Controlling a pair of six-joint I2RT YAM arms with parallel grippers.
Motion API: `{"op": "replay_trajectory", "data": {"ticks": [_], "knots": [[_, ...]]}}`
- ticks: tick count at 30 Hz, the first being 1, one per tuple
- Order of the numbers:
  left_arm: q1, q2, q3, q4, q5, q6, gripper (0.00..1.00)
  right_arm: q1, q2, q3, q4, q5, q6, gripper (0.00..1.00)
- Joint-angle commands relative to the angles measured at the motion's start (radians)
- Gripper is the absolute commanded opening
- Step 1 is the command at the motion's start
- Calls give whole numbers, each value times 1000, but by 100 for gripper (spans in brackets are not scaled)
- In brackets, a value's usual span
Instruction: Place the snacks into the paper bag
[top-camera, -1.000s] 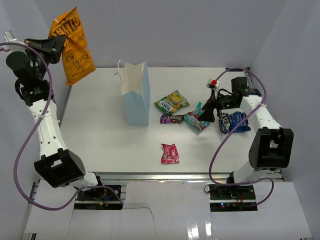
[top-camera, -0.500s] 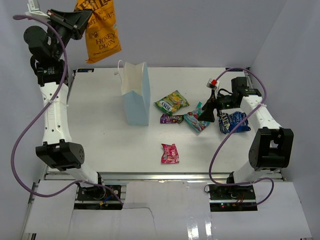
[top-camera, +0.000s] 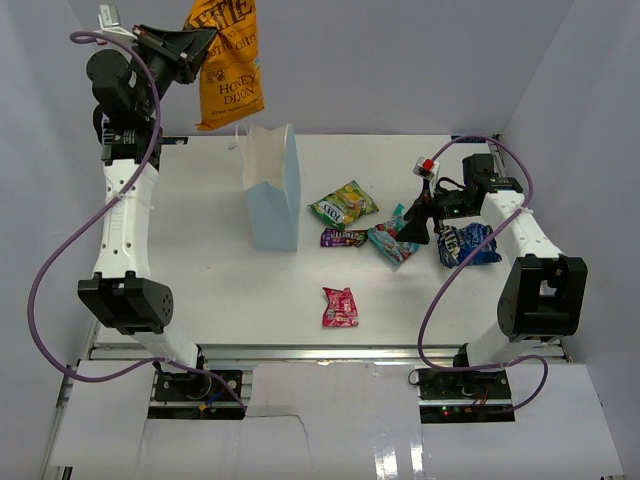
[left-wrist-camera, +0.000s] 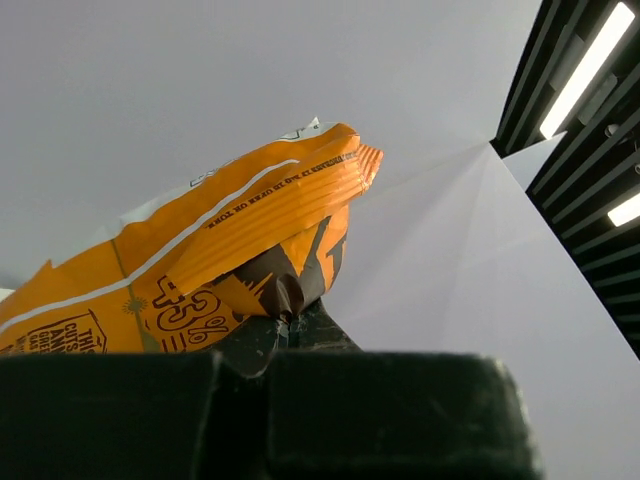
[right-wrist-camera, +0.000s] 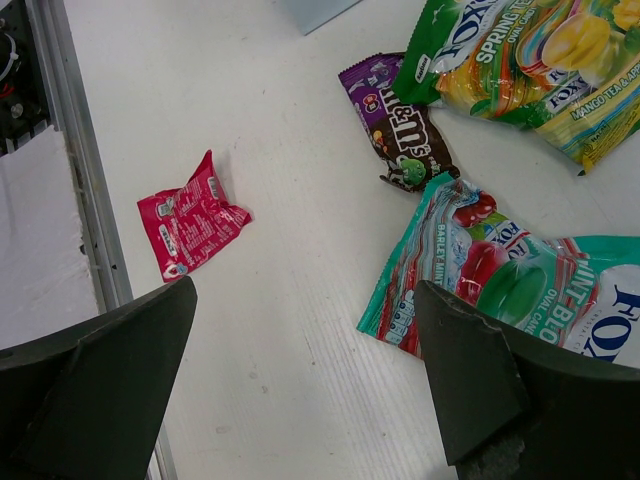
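Left tool is clamping the side of the orange chip bag and holding it high in the air. In the top view the chip bag's lower end is hanging just above the upright paper bag. Right tool is hovering with its jaws spread over the counter, beside the teal candy bag.

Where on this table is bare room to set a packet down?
Free: the wide patch between the paper bag and the left arm, and the near strip on both sides of the pink-red packet. Crowded: right of the paper bag, where yellow-green bag, purple packet, teal bag and dark blue bag lie close around the open right gripper.
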Motion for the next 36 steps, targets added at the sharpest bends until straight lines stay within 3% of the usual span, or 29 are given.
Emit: {"op": "replay_trajectory", "data": {"ticks": [1,9,16,21,27,36], "knots": [[-35,-53,-39,21,-67,4,0,-5,-18,11,-6,-28,-4,95],[-102,-53,-42,-33,-123,51,0,-7,-18,3,-6,-24,-7,95],[-121,10,172,-168,-179,185,0,-7,-21,-4,-6,-30,-10,95],[-130,30,236,-192,-187,194,0,-7,-21,-7,-6,-34,-10,95],[-187,5,208,-197,-224,173,0,-7,-19,-9,-6,-36,-10,95],[-288,-61,99,-200,-419,226,0,-8,-22,-12,-6,-36,-15,95]]}}
